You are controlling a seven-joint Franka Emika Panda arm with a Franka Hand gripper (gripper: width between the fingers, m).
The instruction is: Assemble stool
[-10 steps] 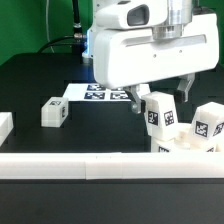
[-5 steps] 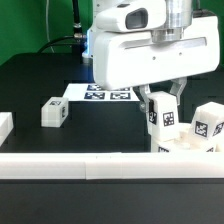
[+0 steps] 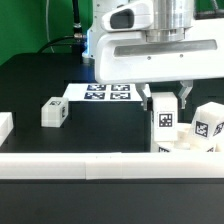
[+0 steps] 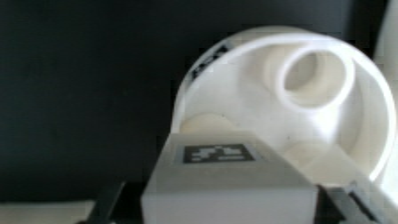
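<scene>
The gripper (image 3: 167, 106) clenches one leg (image 3: 166, 125) upright at its six o'clock (near the socket (image 4: 313, 76) of the seat (image 3: 195, 148)), probably to screw it in.

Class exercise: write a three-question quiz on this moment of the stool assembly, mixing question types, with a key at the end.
1. True or false: the gripper grips a leg upright.
2. How many tagged legs show in the exterior view? A one; B two; C three.
3. Fill in: in the wrist view, the round opening in the seat beyond the held leg is a ____.
Key: 1 true. 2 C: the held leg, a standing leg, a lying leg. 3 socket.
</scene>
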